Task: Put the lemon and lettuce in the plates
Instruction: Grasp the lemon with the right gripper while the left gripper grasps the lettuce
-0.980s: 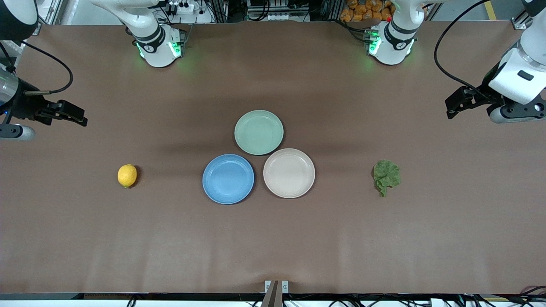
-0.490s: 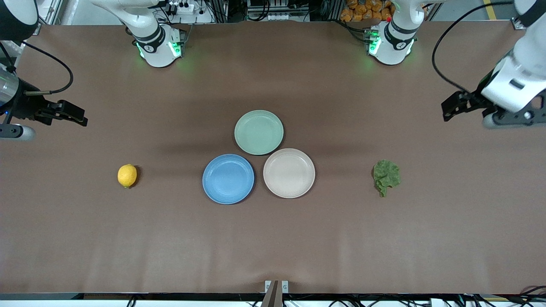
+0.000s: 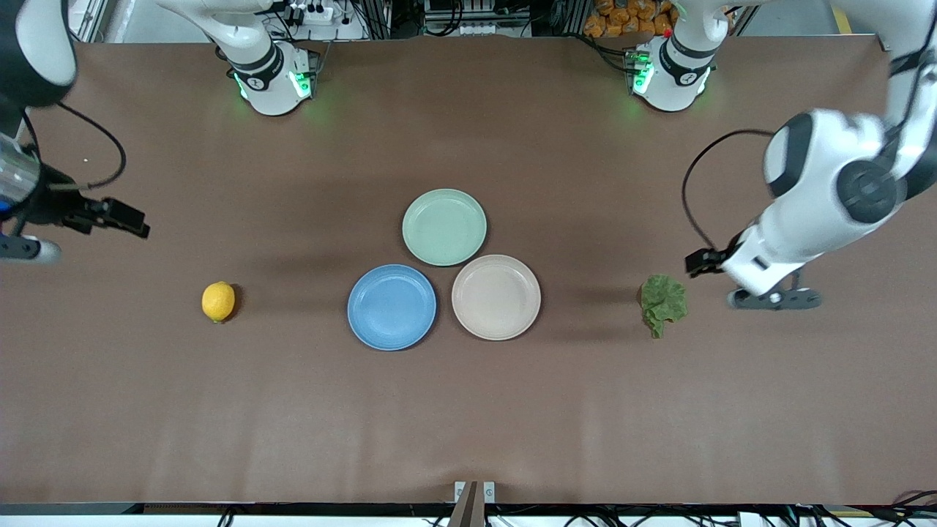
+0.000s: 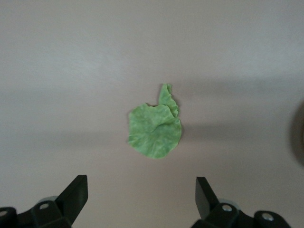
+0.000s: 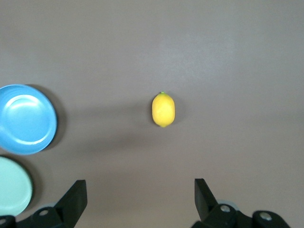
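Both pincers open, empty, above the table.
Left pincer [image 4: 137, 202] nears lettuce [image 3: 664, 304]; the thin leaf may slip (right pincer [image 5: 137, 202] waits above lemon [image 3: 218, 301]).

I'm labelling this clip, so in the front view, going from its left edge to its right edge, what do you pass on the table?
Right gripper → lemon → blue plate → mint-green plate → beige-pink plate → lettuce → left gripper.

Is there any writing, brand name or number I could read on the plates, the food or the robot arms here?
None can be read.
The blue plate, beige plate and green plate are plain.
The lemon and lettuce carry no sticker.
The arms show no readable marks.
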Motion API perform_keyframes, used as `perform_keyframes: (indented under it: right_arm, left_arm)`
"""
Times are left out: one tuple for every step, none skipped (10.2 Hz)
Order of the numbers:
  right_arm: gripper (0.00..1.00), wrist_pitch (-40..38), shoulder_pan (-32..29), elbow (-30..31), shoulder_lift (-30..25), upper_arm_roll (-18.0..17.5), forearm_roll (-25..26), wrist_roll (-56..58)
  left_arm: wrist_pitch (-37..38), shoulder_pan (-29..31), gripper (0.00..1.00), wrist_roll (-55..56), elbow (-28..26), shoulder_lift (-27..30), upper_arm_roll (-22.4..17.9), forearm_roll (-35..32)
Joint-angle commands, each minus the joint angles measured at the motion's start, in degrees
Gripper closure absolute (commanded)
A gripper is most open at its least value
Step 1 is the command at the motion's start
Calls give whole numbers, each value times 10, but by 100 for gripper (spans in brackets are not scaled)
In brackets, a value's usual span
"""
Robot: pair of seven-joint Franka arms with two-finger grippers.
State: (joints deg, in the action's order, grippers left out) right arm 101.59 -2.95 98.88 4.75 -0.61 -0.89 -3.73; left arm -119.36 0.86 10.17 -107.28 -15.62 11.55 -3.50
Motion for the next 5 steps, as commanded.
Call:
perform_keyframes:
  right_arm:
    - [0, 137, -8, 109, 31, -4, 12, 11]
    - [0, 169, -7, 117, 58, -4, 34, 11]
    - [0, 177, -12, 117, 93, -4, 42, 11]
    - [0, 204, -14, 121, 128, -4, 57, 13]
    - [0, 241, -21, 140, 138, -4, 68, 13]
  left_arm:
    - [-67, -1, 0, 1, -26, -44, -1, 7]
    - [-95, 0, 0, 0, -27, -69, -2, 5]
    - [-118, 0, 0, 0, -27, -91, -2, 5]
    - [-145, 2, 0, 0, -27, -116, -3, 5]
    - [-175, 1, 0, 0, -27, -141, -5, 5]
